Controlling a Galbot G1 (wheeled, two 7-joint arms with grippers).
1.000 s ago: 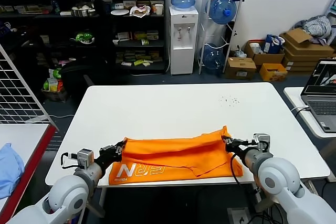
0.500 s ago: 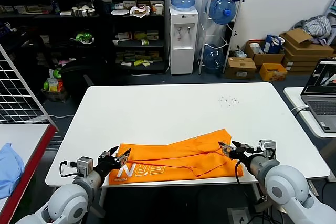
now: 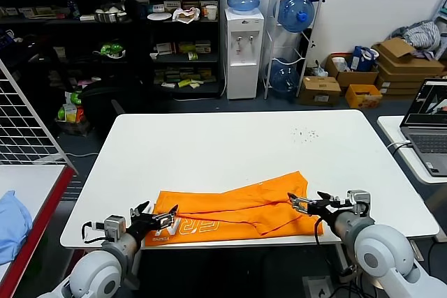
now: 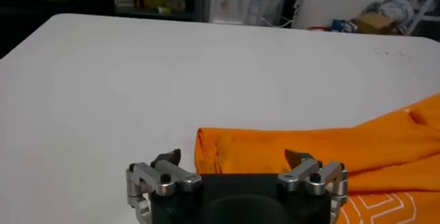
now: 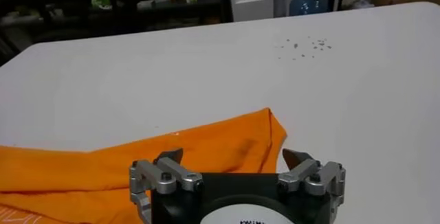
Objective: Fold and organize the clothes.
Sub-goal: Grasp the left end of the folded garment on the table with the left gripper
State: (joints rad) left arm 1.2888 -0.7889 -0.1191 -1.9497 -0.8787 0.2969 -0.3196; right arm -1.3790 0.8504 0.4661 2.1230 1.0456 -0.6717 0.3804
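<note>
Orange T-shirt lies half-folded along near edge of white table, lettering toward your left. Left gripper hovers at left end, jaws spread, empty; right gripper likewise at right end, both placed to regrip corners

On the white table lies one orange T-shirt, with two grippers at its near ends: the left gripper and the right gripper, each spread wide. Beyond the table stand one water dispenser, four blue water bottles and several cardboard boxes.
</note>
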